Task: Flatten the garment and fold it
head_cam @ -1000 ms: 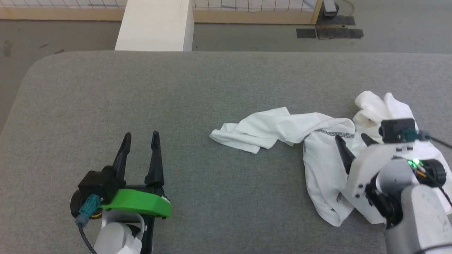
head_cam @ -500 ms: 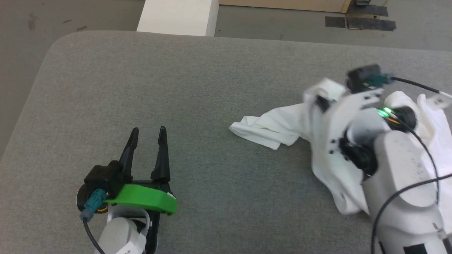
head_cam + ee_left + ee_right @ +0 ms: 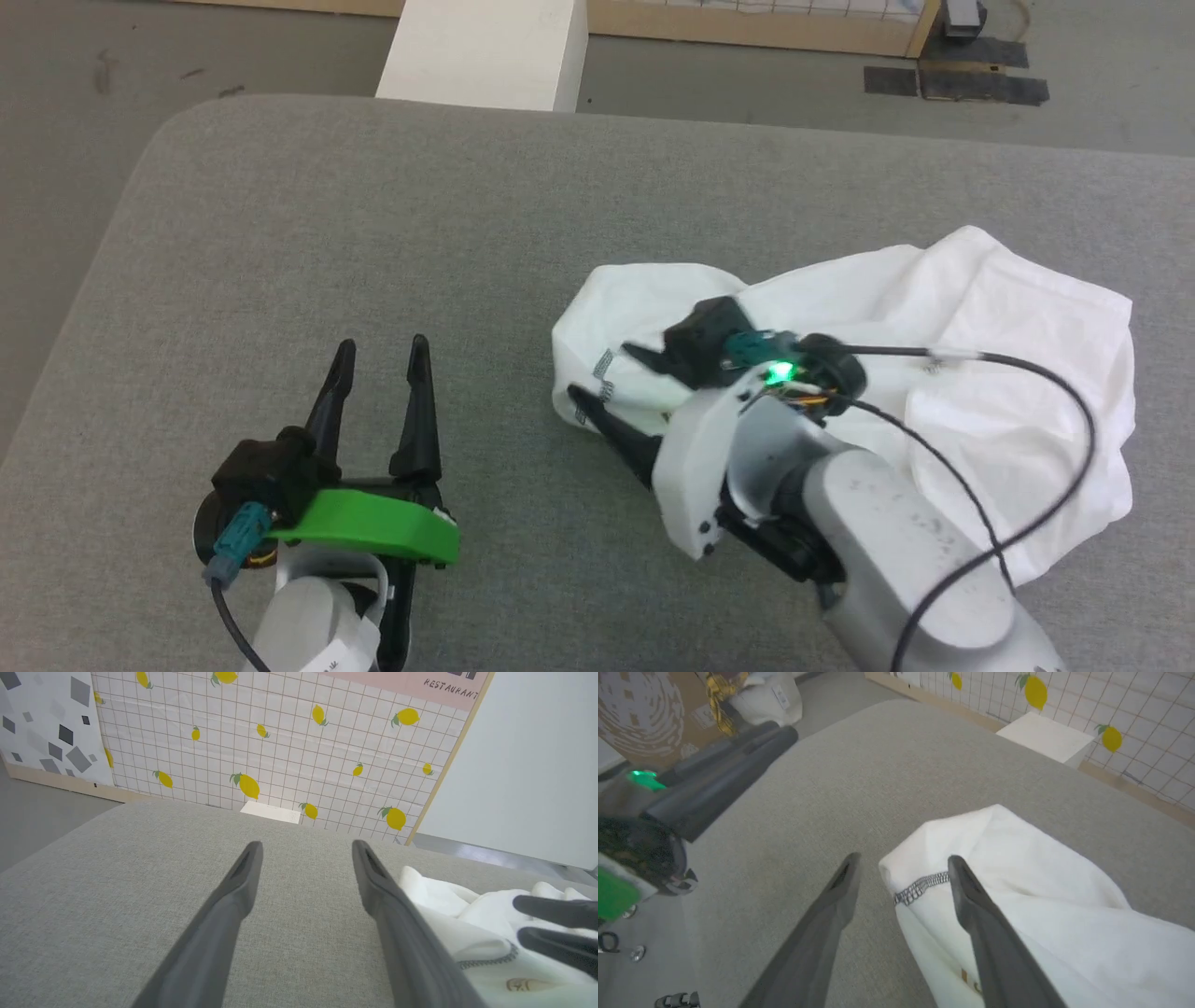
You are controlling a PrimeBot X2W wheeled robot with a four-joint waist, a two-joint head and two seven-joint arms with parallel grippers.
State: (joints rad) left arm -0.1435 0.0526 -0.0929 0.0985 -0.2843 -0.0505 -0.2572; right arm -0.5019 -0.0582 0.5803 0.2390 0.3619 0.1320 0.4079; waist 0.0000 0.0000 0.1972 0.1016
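Observation:
The garment point(image 3: 943, 373), a white shirt, lies loosely spread on the right half of the grey table point(image 3: 373, 233). Its left edge carries a dark zigzag seam point(image 3: 920, 884). My right gripper point(image 3: 599, 371) is open at that left edge, and in the right wrist view the seam edge point(image 3: 903, 857) lies loose between the spread fingers. A small brown label point(image 3: 525, 983) shows on the cloth. My left gripper point(image 3: 382, 343) stands open over bare table at the lower left, well left of the garment point(image 3: 467, 905), with nothing between its fingers point(image 3: 306, 843).
A rigid white box point(image 3: 485, 47) stands on the floor just beyond the table's far edge. The table's far left corner point(image 3: 177, 121) is rounded. A lemon-patterned tiled wall point(image 3: 280, 742) rises behind. Bare table stretches left of the garment.
The head camera has shifted. My right arm has swung left toward the table's middle, and the garment has come with it, now opened out wider instead of strung out. The left gripper has stayed put.

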